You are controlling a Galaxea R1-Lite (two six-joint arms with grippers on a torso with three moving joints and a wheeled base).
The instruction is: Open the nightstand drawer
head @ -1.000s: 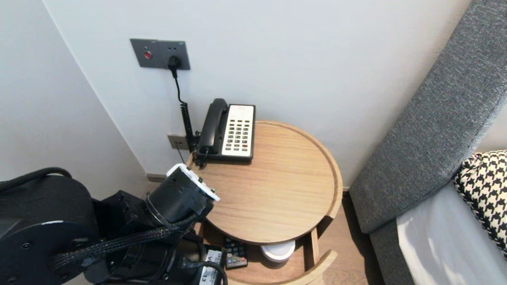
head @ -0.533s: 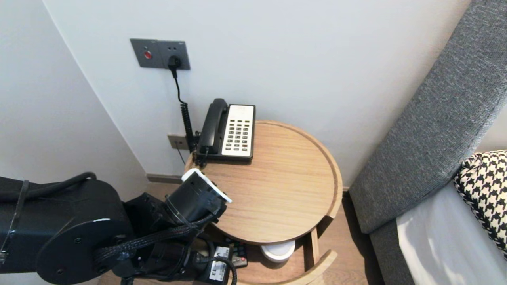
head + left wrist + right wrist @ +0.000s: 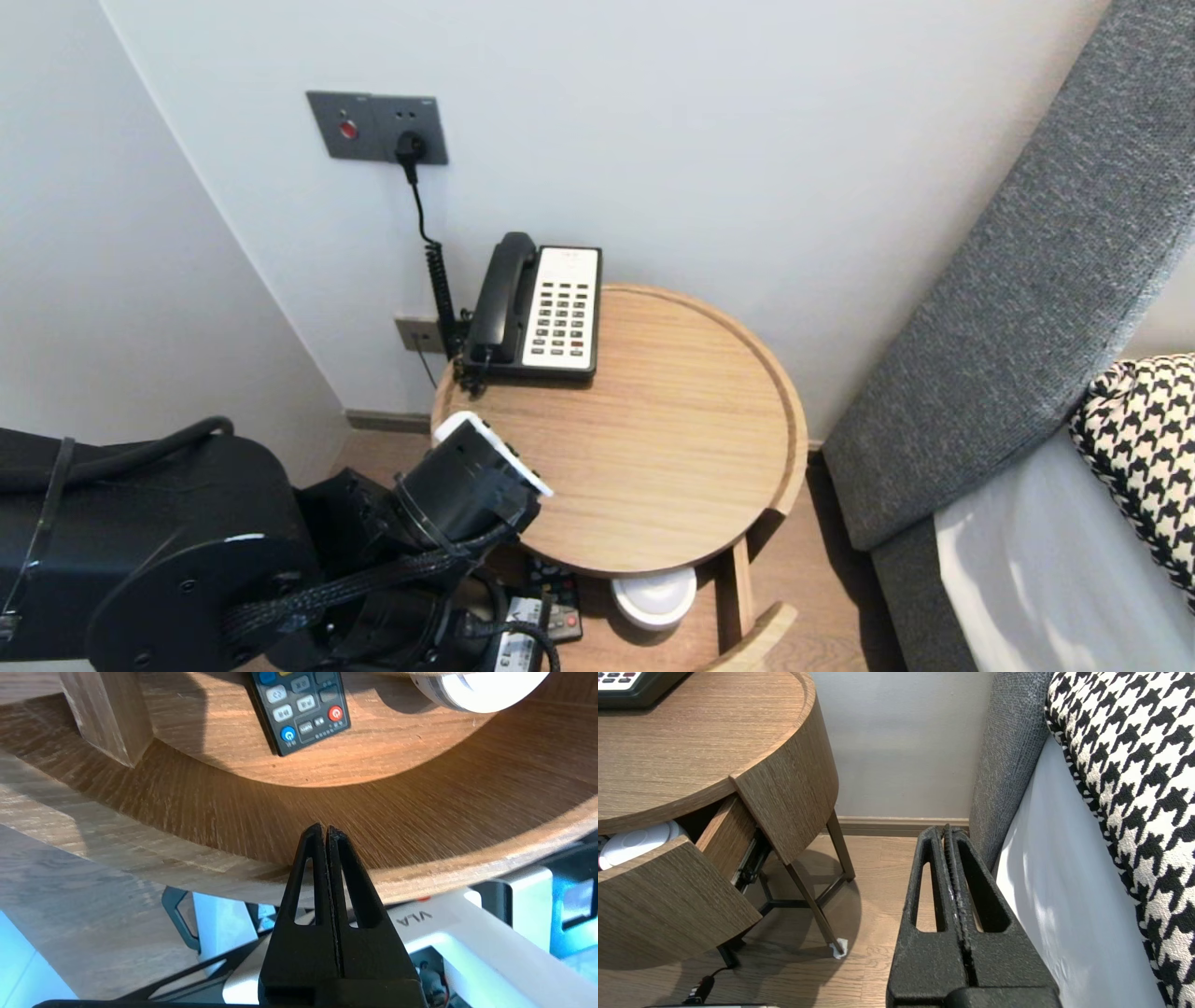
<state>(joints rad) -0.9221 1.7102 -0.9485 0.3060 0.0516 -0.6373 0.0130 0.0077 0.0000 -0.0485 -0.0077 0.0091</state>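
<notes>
The black left pincer [image 3: 325, 828] shows against a brown wood-grain drawer [image 3: 187, 812]; beyond it, a black remote [image 3: 299, 709] bears blue and red buttons, beside a white dish [image 3: 481, 690].

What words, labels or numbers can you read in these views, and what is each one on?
"VLA": on the white casing seen past the front of the drawer.
Remote control in the drawer: button labels too blurred to read.
Telephone keypad: markings too small to read.
Wall panel: nothing legible.
</notes>
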